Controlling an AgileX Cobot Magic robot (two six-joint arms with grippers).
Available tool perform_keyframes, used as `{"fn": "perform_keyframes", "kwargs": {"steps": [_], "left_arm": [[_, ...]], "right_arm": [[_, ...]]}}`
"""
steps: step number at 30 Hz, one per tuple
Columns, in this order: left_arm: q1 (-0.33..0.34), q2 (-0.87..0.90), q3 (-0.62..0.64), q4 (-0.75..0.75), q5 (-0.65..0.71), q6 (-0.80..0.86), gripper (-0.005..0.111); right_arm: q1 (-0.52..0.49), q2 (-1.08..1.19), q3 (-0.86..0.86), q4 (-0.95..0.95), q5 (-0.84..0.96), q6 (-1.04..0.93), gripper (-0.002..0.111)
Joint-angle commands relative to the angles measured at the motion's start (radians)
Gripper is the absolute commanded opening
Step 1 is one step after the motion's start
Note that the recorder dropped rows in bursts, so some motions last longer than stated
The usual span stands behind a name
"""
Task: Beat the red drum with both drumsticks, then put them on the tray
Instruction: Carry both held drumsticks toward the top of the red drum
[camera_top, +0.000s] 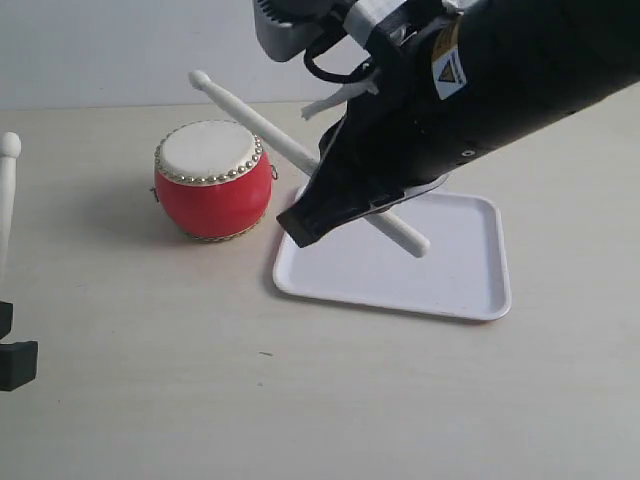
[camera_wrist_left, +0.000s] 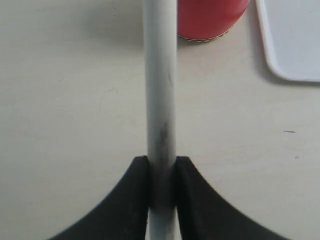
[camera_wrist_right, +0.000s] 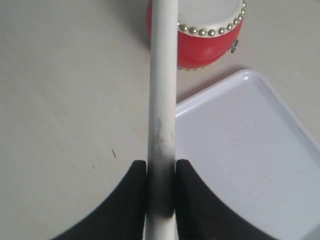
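Observation:
The red drum (camera_top: 212, 180) stands upright on the table, left of the white tray (camera_top: 460, 270). My right gripper (camera_wrist_right: 161, 162) is shut on one drumstick (camera_top: 260, 125). This stick slants above the drum's far right rim, its rounded tip up and to the left, its butt end over the tray. In the right wrist view the drumstick (camera_wrist_right: 164, 75) crosses the drum (camera_wrist_right: 210, 45) and the tray's (camera_wrist_right: 240, 150) edge. My left gripper (camera_wrist_left: 162, 160) is shut on the other drumstick (camera_wrist_left: 160, 75), which stands nearly upright at the far left (camera_top: 8, 190), apart from the drum (camera_wrist_left: 212, 20).
The beige table (camera_top: 200, 380) carries only the drum and tray. My bulky black right arm (camera_top: 480, 90) hangs over the tray's far side. A corner of the tray (camera_wrist_left: 295, 40) shows in the left wrist view.

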Motion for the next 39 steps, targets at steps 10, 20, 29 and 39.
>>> {"fn": "perform_keyframes", "kwargs": {"steps": [10, 20, 29, 39], "left_arm": [[-0.006, 0.0, 0.005, 0.008, -0.002, -0.001, 0.0], [-0.006, 0.0, 0.005, 0.008, -0.017, -0.001, 0.0], [-0.006, 0.0, 0.005, 0.062, -0.195, 0.01, 0.0], [0.062, 0.0, -0.041, 0.187, -0.182, 0.058, 0.0]], "right_arm": [[0.002, 0.153, -0.022, 0.014, 0.071, 0.02, 0.0], [0.002, 0.16, -0.026, -0.004, -0.016, 0.02, 0.0], [0.002, 0.16, -0.026, -0.008, -0.017, 0.016, 0.0], [0.002, 0.162, -0.026, -0.034, -0.022, 0.012, 0.0]]}}
